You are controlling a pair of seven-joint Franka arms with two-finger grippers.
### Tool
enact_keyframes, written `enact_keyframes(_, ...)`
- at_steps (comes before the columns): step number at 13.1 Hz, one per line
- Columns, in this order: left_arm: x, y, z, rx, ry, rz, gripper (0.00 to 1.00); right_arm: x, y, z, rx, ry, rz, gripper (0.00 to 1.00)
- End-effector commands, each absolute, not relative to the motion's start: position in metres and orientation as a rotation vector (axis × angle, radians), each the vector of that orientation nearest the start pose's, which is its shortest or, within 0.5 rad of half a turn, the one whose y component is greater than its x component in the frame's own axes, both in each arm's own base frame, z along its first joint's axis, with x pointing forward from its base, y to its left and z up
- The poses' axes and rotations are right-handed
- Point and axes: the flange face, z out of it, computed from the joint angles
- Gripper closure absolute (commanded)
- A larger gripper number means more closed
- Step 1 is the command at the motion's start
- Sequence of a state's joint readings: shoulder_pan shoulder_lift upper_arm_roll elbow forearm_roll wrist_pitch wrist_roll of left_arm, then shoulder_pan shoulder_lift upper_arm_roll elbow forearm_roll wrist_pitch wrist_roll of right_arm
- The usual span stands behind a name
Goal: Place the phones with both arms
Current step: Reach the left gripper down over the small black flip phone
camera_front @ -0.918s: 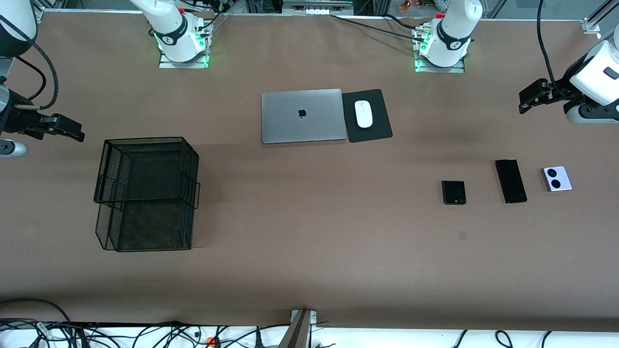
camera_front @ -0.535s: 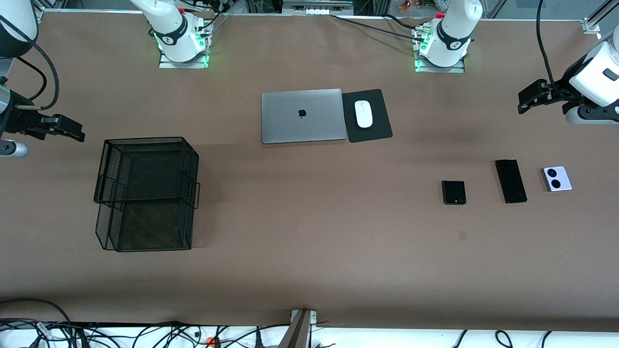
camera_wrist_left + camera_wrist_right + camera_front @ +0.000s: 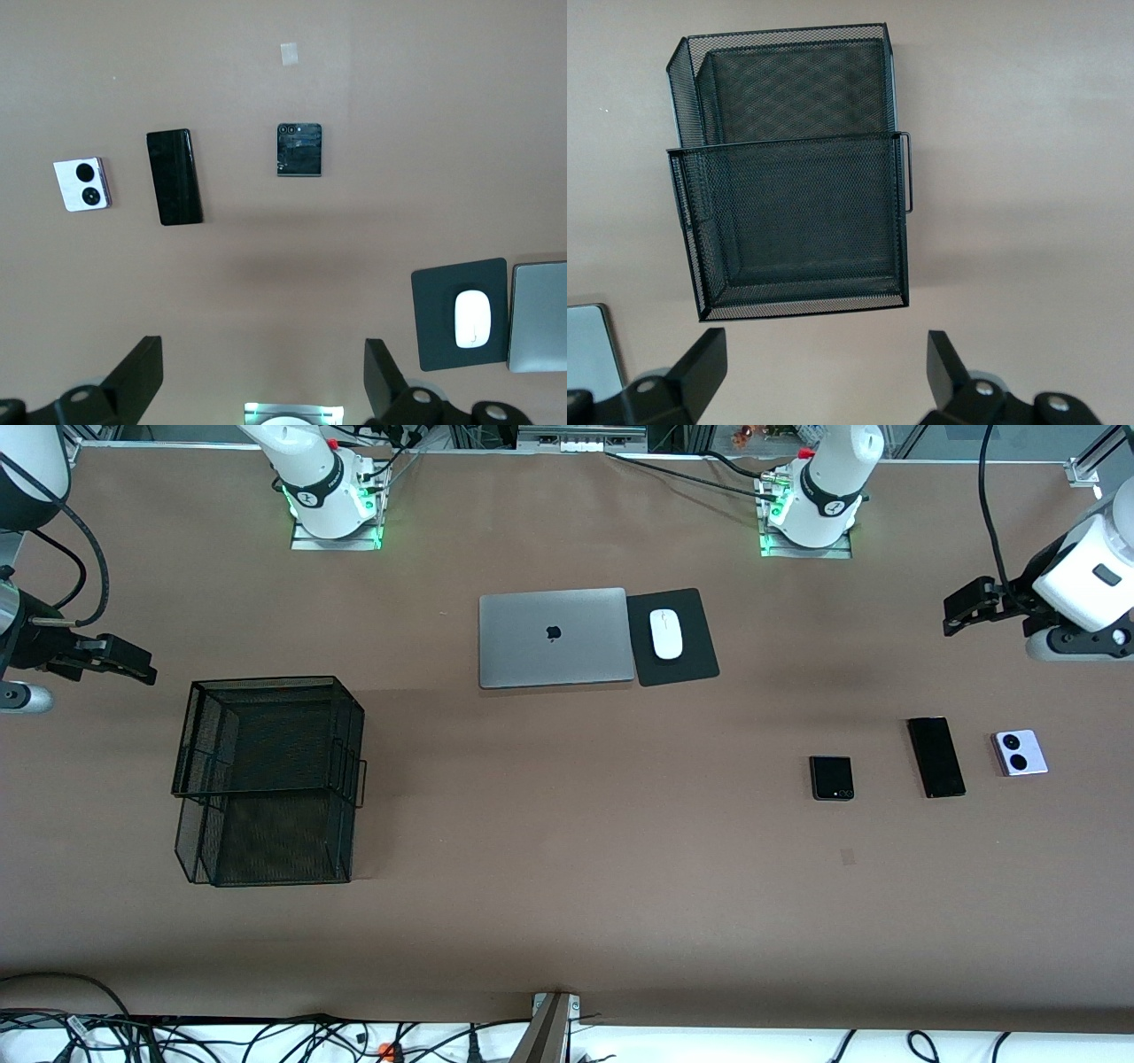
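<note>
White arms [image 3: 310,469], black cables, seemingly black pincers.

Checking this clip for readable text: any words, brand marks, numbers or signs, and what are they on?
No readable words or numbers anywhere.
Apple logo, a sign and not text: on the lid of the closed laptop.
Small dark marks on the bands of both arm bases: too small to read.
The folded black phone, the slim black phone, the lilac-white phone, the mouse and the mesh basket: no markings visible.
</note>
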State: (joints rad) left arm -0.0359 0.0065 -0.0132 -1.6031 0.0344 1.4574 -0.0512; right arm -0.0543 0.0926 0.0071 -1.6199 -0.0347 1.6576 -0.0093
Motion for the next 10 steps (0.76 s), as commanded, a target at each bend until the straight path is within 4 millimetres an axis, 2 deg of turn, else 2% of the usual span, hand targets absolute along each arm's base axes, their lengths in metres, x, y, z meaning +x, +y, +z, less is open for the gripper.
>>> enact_keyframes(1,0.541,-0.027,0.600,-3.114,0.028,0.289,0.00,0.575,-0.027,0.571,-3.167,0.059,0.074,0.00)
enact_keyframes(3,0.541,-0.023,0.594,-3.113,0.052,0.323,0.00,0.570,-0.022,0.577,-3.166,0.045,0.078,0.00)
enact_keyframes(5,0.548,-0.017,0.574,-3.104,0.063,0.385,0.00,0.567,-0.022,0.583,-3.166,0.048,0.064,0.00)
enact_keyframes(6,0.556,-0.016,0.562,-3.097,0.061,0.403,0.00,0.566,-0.024,0.584,-3.167,0.053,0.059,0.00)
enact_keyframes(8,0.575,-0.016,0.543,-3.101,0.070,0.330,0.00,0.565,-0.029,0.586,-3.170,0.067,0.057,0.00)
enact_keyframes(10,0.597,-0.018,0.508,-3.104,0.084,0.311,0.00,0.565,-0.039,0.585,-3.180,0.088,0.058,0.00)
